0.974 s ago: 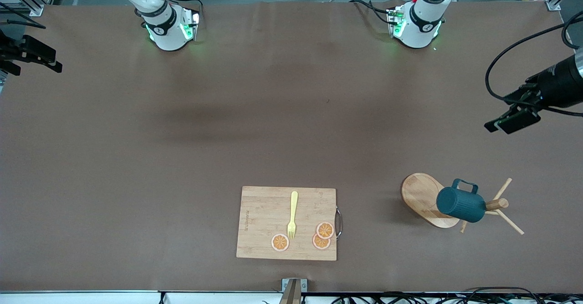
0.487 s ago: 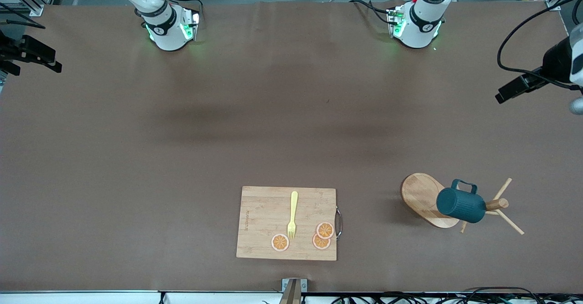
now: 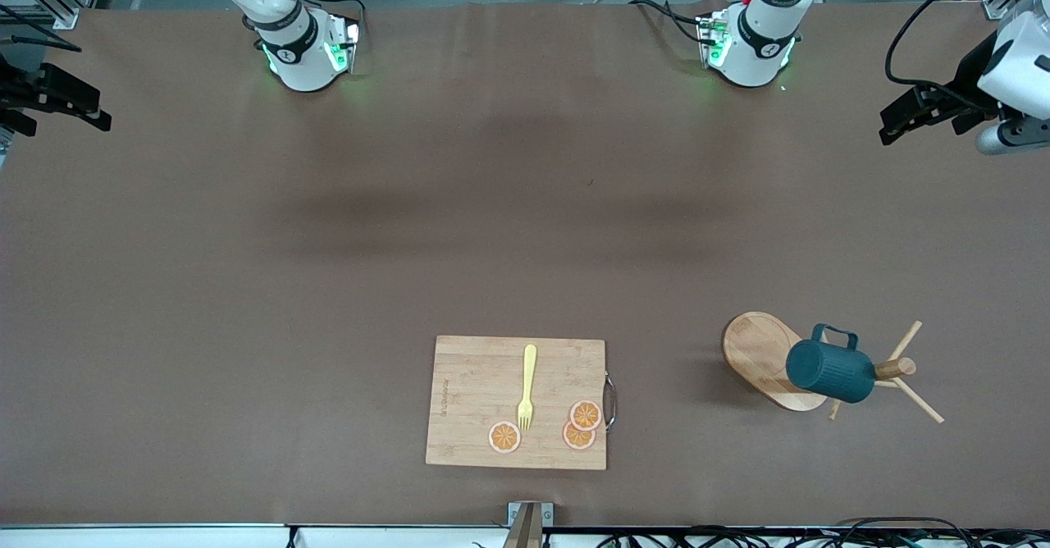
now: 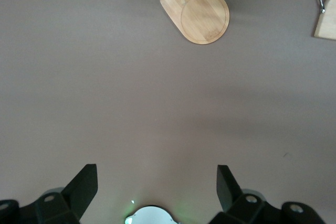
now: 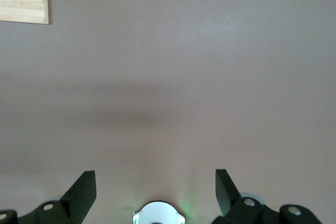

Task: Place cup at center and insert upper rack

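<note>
Your cup (image 3: 828, 372) sits on upper rack (image 3: 767, 355), lower right of front frame, ribbed wall over post where it meets oval base. Rack stands upright on surface (image 3: 328, 285), pegs splayed around post. Left gripper (image 4: 156, 190) high over surface at upper right edge of front frame, fingers spread wide, holding nothing. Right gripper (image 5: 155, 190) also spread apart and empty, over bare surface. Cutting board (image 3: 517, 402) at lower centre carries yellow fork (image 3: 527, 385) and orange slices (image 3: 581, 425).
</note>
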Controlling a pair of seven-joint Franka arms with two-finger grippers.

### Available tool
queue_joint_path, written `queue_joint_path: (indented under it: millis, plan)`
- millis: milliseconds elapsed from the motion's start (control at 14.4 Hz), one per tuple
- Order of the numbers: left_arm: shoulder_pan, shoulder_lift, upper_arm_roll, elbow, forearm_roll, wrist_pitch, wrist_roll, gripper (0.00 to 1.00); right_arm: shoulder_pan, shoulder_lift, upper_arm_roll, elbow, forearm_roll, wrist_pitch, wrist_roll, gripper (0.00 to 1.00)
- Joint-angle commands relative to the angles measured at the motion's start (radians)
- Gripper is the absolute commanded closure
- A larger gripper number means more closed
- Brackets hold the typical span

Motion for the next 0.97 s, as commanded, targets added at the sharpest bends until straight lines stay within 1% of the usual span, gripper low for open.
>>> queue_joint_path:
  millis: [0,209,557,904]
  plan:
    - [0.004,-0.032,-0.001,-0.025,0.004,0.019,0.054,0.00,-0.008,-0.023,0.005,-0.021,-0.001,0.009,0.004,0.00]
    - [0.003,-0.025,-0.003,-0.013,0.005,0.019,0.057,0.00,-0.005,-0.023,0.005,-0.021,-0.001,0.009,0.004,0.00]
    - [-0.028,-0.011,-0.001,0.008,0.009,0.016,0.079,0.00,-0.005,-0.023,0.006,-0.012,-0.004,0.000,0.004,0.00]
    - [-0.027,-0.009,0.000,0.010,0.004,0.014,0.067,0.00,-0.005,-0.023,0.006,-0.010,-0.007,-0.005,0.002,0.00]
